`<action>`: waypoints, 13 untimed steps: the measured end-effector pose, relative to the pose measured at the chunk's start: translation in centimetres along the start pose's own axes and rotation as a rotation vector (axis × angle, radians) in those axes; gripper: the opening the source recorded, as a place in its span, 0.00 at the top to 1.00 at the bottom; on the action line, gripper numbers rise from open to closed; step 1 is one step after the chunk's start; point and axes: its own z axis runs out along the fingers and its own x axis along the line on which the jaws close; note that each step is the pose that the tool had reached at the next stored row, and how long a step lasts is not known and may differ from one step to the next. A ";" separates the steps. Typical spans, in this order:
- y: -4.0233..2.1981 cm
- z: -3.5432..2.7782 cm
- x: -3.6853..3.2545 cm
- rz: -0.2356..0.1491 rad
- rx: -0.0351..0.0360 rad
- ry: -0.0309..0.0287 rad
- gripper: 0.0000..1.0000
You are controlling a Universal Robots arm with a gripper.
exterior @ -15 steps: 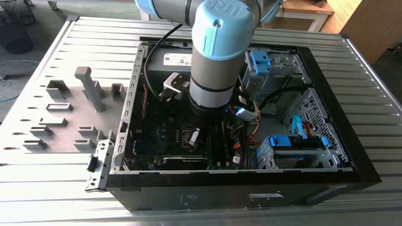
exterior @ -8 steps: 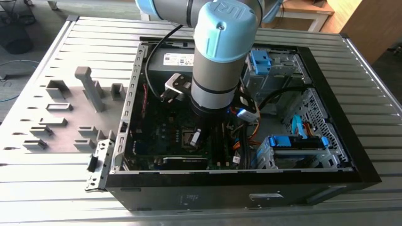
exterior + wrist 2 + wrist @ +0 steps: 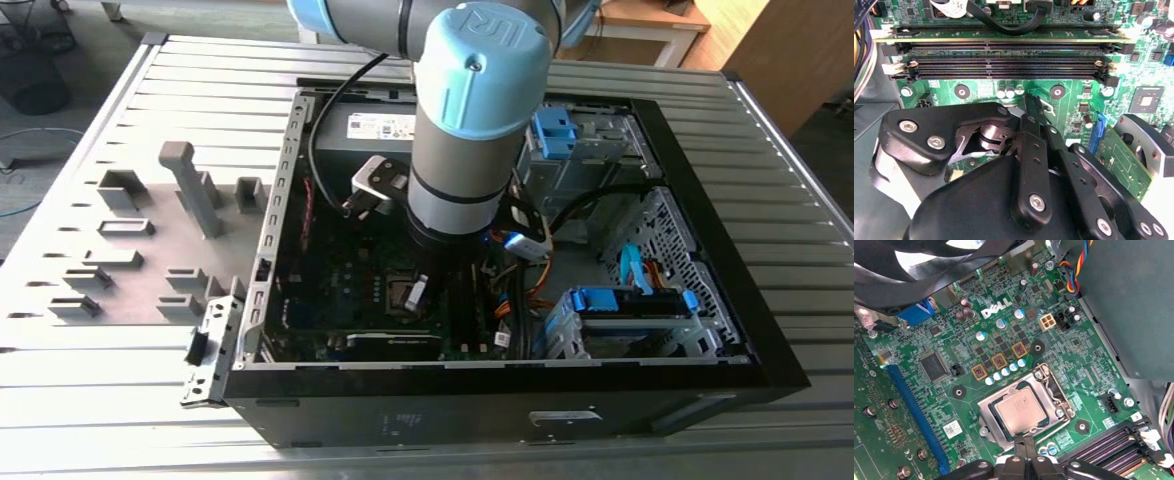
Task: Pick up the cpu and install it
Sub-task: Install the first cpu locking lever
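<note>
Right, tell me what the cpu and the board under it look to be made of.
cpu: top looks like brushed metal, silvery-grey with a dull sheen, seated in its socket in the first wrist view. Motherboard: green, glossy-coated circuit board, probably fibreglass laminate, with fine traces and soldered parts.

A grey slatted metal table (image 3: 787,250) carries an open black computer case (image 3: 400,415) at its centre. At nine o'clock from the case, touching the table, sits a grey fixture plate (image 3: 134,250) with upright blocks.
</note>
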 end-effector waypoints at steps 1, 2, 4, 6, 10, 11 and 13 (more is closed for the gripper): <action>0.00 0.01 -0.01 0.000 -0.0012 -0.0006 0.89; 0.00 0.01 -0.01 0.000 -0.0015 -0.0007 0.89; -0.01 0.01 -0.02 0.000 -0.0023 -0.0009 0.89; -0.05 0.00 -0.03 0.000 -0.0029 -0.0005 0.89; -0.14 0.01 0.04 0.000 -0.0033 -0.0004 0.89; -0.17 0.01 0.07 0.000 -0.0032 -0.0006 0.89; -0.19 0.01 0.11 0.000 -0.0031 -0.0005 0.89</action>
